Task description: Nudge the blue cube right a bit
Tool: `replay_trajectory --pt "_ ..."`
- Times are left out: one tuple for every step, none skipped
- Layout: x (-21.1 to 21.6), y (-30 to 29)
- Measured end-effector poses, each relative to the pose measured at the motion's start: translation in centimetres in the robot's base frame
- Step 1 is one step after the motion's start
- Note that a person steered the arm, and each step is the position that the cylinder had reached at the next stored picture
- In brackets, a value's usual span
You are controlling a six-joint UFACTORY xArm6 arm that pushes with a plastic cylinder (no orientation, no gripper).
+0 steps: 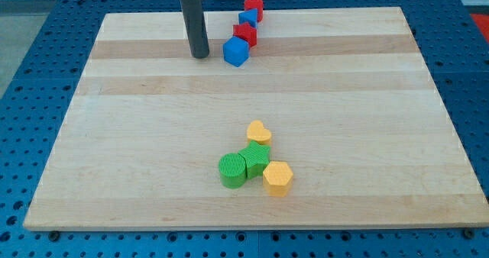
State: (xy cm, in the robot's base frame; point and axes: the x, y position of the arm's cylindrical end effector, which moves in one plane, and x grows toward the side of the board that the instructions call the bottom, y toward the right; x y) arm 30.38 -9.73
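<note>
The blue cube [237,51] sits near the view's top, just below a red block [245,34]. Above them lie a smaller blue block [247,17] and a red cylinder [254,8], forming a short line running up and right. My tip [200,56] rests on the board to the left of the blue cube, a small gap apart from it.
A cluster lies at the lower middle: a yellow heart block [259,131], a green block [256,159], a green cylinder [232,171] and a yellow hexagonal block [278,178]. The wooden board [114,151] is surrounded by a blue perforated table.
</note>
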Motion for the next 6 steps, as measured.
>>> replay_trajectory --pt "-1.2 1.1" --pt "-1.0 2.5" --pt "0.1 2.5" --pt "1.5 3.6" --pt "1.6 4.0" --pt "2.0 4.0"
